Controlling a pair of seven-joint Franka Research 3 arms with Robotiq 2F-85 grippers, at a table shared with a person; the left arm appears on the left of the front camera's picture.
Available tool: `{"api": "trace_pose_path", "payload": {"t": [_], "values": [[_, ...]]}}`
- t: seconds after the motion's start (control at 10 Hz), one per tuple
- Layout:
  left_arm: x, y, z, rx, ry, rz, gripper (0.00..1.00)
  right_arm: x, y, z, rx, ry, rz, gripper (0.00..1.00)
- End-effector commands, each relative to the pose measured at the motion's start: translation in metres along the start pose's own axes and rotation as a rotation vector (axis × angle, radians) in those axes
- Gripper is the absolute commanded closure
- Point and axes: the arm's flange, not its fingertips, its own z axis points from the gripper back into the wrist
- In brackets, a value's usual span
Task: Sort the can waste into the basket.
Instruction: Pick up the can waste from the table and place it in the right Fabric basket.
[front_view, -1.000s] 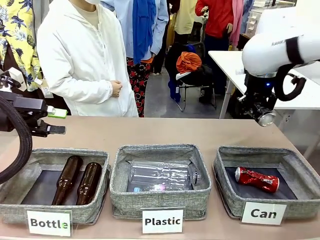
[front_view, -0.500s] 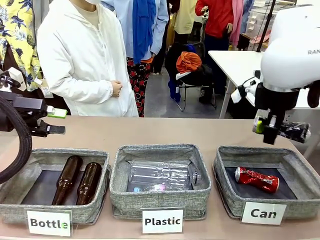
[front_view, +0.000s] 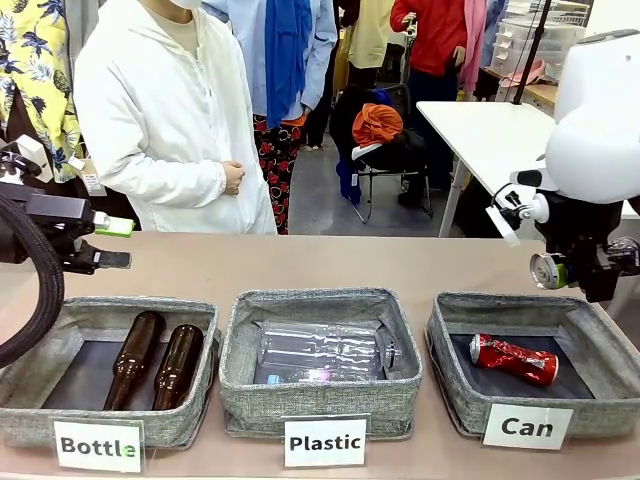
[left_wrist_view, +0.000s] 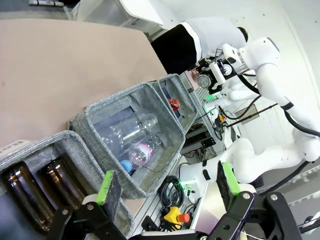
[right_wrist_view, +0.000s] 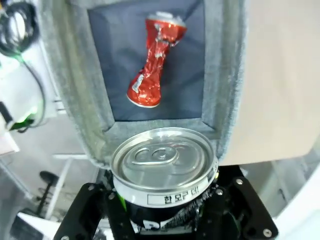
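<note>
While the red can (front_view: 514, 359) lies crushed on the dark floor of the basket (front_view: 455, 385) signed "Can", our right gripper (front_view: 585, 272) holds the black can (front_view: 549, 270) above that basket's far rim, jaws clamped on its body. Our left gripper (front_view: 112, 243) hangs over the far left of the bench (front_view: 330, 262) with its jaws wide and nothing between them.

We judge the black can light and thin-walled: it will dent under a hard squeeze, and its smooth print may slip. The place to hold it is across the body, below the stiff silver end, which is where we have it (the rim resists crushing better than the wall).

The right wrist view gives us what the front view cannot: the can's silver top (right_wrist_view: 165, 156) with its pull tab, the jaws either side of the body, and the red can straight beyond it in the basket. The left wrist view shows the open green pads (left_wrist_view: 105, 186) and, far off, the right arm with the can beyond the baskets.
</note>
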Motion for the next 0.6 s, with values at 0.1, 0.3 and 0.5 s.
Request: {"api": "trace_pose_path", "payload": {"t": [0.1,0.3,0.5], "values": [[-0.0016,0.0004,0.0007,-0.007,-0.005,-0.016,0.00,-0.0073,-0.0102,-0.0010,0.066,-0.093,-0.029,1.00],[-0.0016,0.0004,0.0007,-0.007,-0.005,-0.016,0.00,-0.0059,-0.0153,-0.0050,0.090,-0.089,-0.055,0.43],[-0.0016,0.0004,0.0007,-0.007,-0.005,-0.016,0.00,-0.0051,-0.0145,-0.0062,0.077,-0.085,-0.054,0.00]]}}
